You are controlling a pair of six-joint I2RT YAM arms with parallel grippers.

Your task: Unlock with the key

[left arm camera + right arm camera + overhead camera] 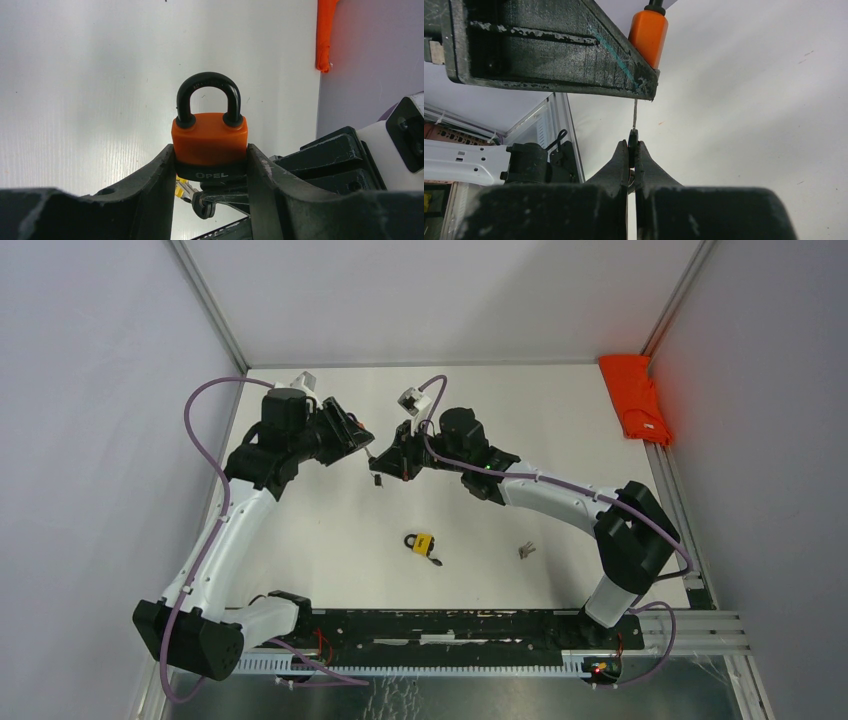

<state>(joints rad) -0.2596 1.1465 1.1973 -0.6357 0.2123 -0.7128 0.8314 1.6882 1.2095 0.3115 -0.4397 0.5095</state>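
Top view. Both my arms stretch out over the table (pixel 560 440) toward its far middle, elbows bowed outward. My left pincer (pixel 362 443) and right pincer (pixel 388 462) meet tip to tip, raised above the surface. What they hold is too small to make out from here. On the table, near middle: one yellow padlock (pixel 422 543). Right of it, apart: a small bunch of keys (pixel 525 550), number not readable. Far right edge: one orange cloth (pixel 635 398).

Left wrist view. My left pincer is closed partway, clamped on the sides of the orange padlock (pixel 210 137), which stands upright between the fingers. The black shackle (pixel 209 92) points away from me, both legs down in the body. Just below the lock's bottom, a key ring (pixel 200 206) and a scrap of yellow show. My right arm's black housing crowds in from the right.

Right wrist view. My right pincer is squeezed nearly closed, pinching the head of the key (pixel 633 142). The thin blade runs straight up toward the lock's underside. My left pincer's finger (pixel 549 45) covers the spot where they meet, so I cannot tell whether the blade is in the keyhole.

Count: two padlocks, one orange held, one yellow lying loose.
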